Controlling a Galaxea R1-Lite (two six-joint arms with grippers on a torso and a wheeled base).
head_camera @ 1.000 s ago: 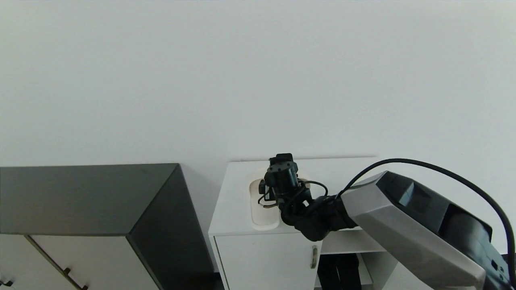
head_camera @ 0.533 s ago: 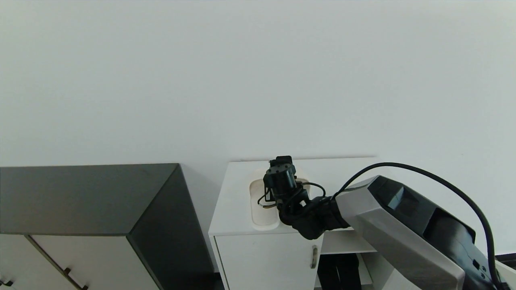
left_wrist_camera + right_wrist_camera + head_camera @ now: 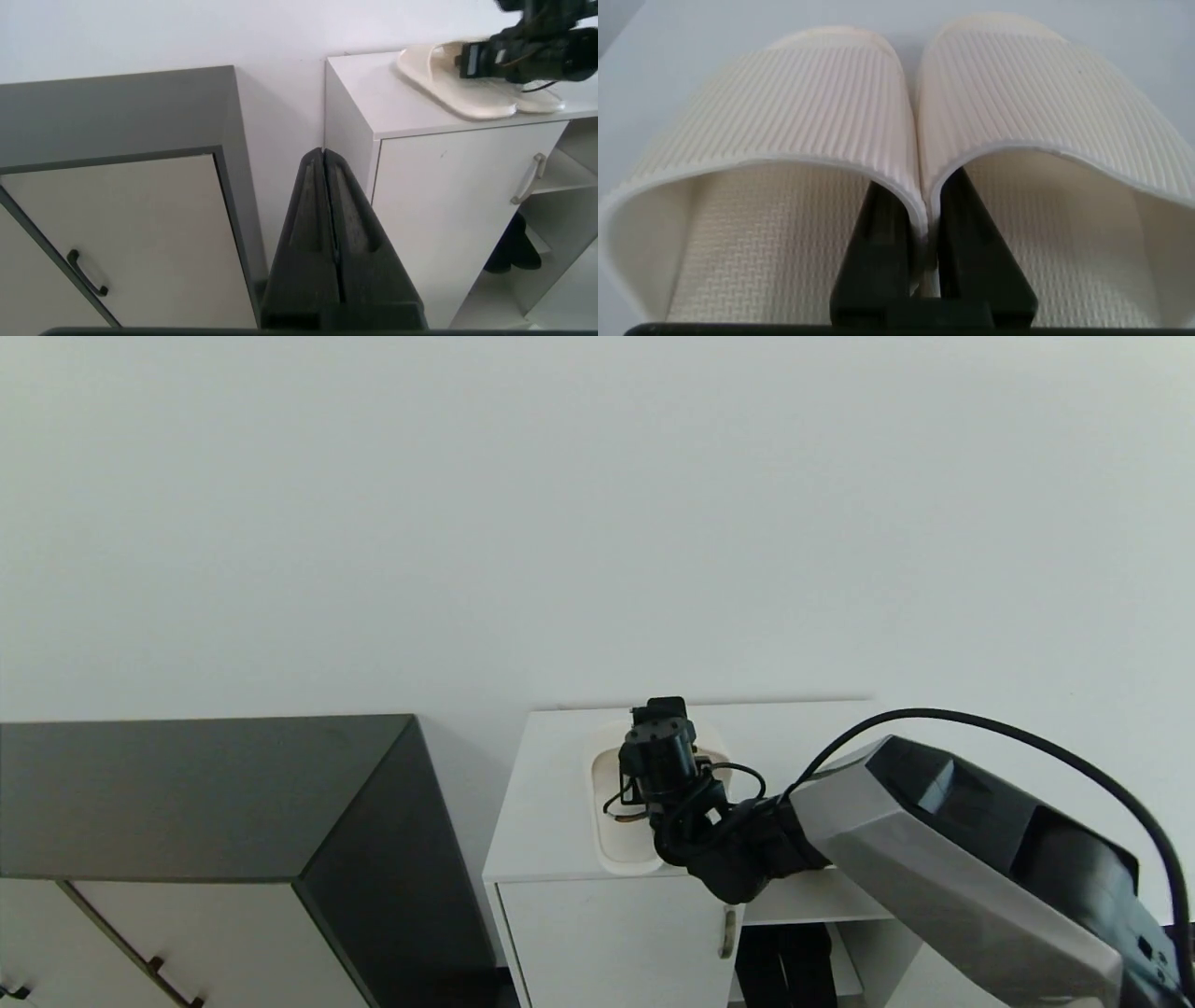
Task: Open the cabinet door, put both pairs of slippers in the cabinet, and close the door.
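Lower centre, head view: right gripper (image 3: 921,201), a finger inside each of the slippers (image 3: 611,845) atop the cabinet (image 3: 551,803), pinches their adjoining edges; a firm, straight lift should keep both.

Item count:
- Cream slippers (image 3: 831,121): two, forming one pair.
- Dark slippers (image 3: 784,966): two, forming one pair.
- Cabinets: two, one white cabinet (image 3: 607,943) and one grey cabinet (image 3: 187,793).
- White cabinet door handle (image 3: 727,933): one.
- Grippers: two, the left gripper (image 3: 327,215) and the right gripper (image 3: 920,233).
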